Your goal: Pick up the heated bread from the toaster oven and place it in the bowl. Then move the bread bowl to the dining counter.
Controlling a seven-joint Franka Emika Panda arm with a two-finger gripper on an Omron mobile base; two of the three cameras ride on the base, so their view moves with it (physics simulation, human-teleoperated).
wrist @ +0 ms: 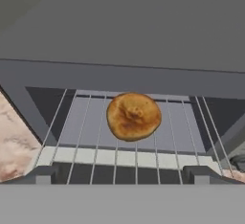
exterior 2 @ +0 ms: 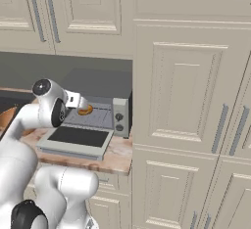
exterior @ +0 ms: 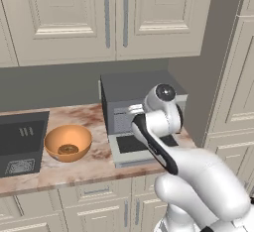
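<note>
The grey toaster oven [exterior: 130, 93] stands on the counter with its glass door [exterior: 130, 145] dropped flat. On its wire rack [wrist: 86, 122] lies the heated bread [wrist: 133, 115], a small golden-brown lump, also seen as the bread [exterior 2: 85, 110] just inside the oven mouth. My gripper [wrist: 119, 176] hovers right before the opening, a little short of the bread. It is open, its fingertips [wrist: 41, 174] wide apart with nothing between them. The orange-tan bowl [exterior: 68, 136] sits left of the oven with a dark ring-shaped piece [exterior: 68, 149] in it. The dining counter is out of view.
A dark sink [exterior: 20, 144] is set in the marbled counter [exterior: 94, 166] left of the bowl. Cream wall cabinets [exterior: 99, 13] hang above, and a tall cabinet [exterior 2: 191, 101] stands right of the oven, whose knobs [exterior 2: 119, 121] run down its right side.
</note>
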